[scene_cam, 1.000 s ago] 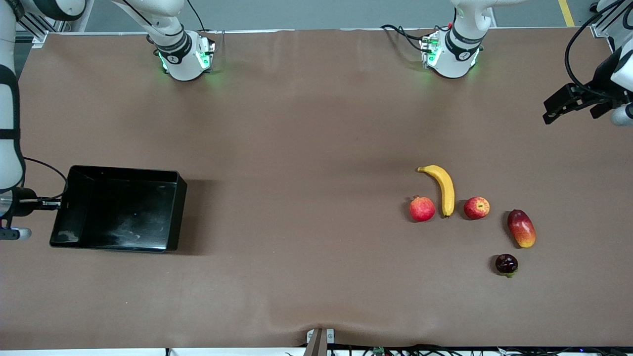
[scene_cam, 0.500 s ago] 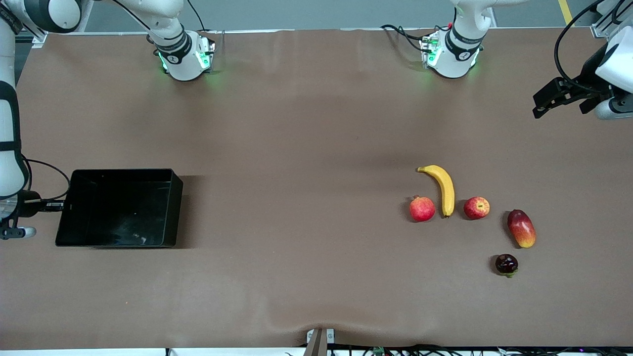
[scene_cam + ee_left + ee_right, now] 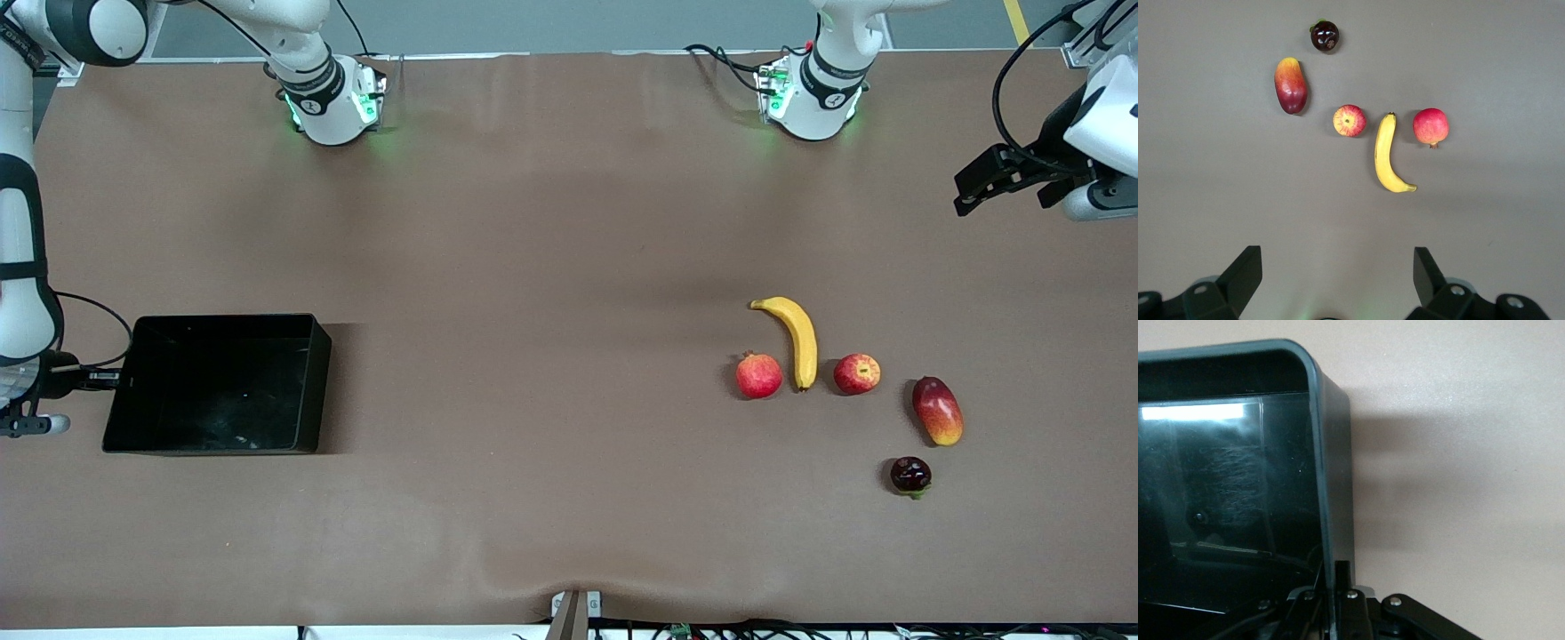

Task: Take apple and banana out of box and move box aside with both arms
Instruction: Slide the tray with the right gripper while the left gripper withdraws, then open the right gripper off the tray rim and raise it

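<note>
The black box sits at the right arm's end of the table. My right gripper is shut on its end wall; the right wrist view shows the thin wall pinched in the gripper. The yellow banana lies toward the left arm's end, with the small red-and-yellow apple beside it. My left gripper hangs open and empty over bare table, apart from the fruits.
A red pomegranate lies on the banana's other flank. A red-orange mango and a small dark fruit lie nearer the front camera. Brown table stretches between box and fruits.
The box, held by my right gripper, has turned from skewed to square with the table edge. My left gripper has drifted slightly toward the table's middle and the bases.
</note>
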Robot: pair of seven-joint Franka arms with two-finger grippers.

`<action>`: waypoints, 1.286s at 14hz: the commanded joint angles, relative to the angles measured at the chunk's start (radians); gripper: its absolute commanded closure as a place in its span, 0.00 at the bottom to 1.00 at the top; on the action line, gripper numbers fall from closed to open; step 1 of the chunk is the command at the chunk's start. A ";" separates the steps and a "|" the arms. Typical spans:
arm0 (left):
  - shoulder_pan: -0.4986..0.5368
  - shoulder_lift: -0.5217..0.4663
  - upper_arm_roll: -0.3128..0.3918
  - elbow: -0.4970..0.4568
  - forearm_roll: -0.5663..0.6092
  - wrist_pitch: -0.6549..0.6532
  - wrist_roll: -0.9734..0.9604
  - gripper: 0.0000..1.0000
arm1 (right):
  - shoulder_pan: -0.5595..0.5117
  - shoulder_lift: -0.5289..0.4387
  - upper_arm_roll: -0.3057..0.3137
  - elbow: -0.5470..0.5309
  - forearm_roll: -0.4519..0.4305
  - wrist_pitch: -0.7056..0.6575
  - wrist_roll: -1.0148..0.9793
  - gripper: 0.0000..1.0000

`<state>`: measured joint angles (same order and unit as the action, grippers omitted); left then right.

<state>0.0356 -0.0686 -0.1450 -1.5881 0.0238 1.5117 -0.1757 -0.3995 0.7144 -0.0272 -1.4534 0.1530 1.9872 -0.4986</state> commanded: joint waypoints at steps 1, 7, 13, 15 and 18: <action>0.012 -0.008 -0.013 -0.006 -0.007 0.016 0.001 0.00 | -0.025 -0.016 0.018 0.002 0.020 -0.024 0.011 1.00; 0.009 -0.014 -0.025 -0.003 -0.007 0.013 0.001 0.00 | 0.011 -0.047 0.018 0.047 0.003 -0.021 0.026 0.00; 0.013 -0.010 -0.025 -0.004 -0.004 0.013 -0.019 0.00 | 0.177 -0.141 0.015 0.038 -0.001 -0.088 0.155 0.00; 0.017 -0.013 -0.021 -0.003 -0.005 0.007 -0.013 0.00 | 0.215 -0.180 0.015 0.004 -0.001 -0.114 0.219 0.00; 0.017 -0.017 -0.024 -0.003 -0.004 -0.016 -0.028 0.00 | 0.275 -0.245 0.013 -0.047 -0.006 -0.114 0.297 0.00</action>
<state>0.0449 -0.0689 -0.1607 -1.5886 0.0238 1.5154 -0.1947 -0.1538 0.5490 -0.0066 -1.4258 0.1563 1.8742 -0.2550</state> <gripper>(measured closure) 0.000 0.000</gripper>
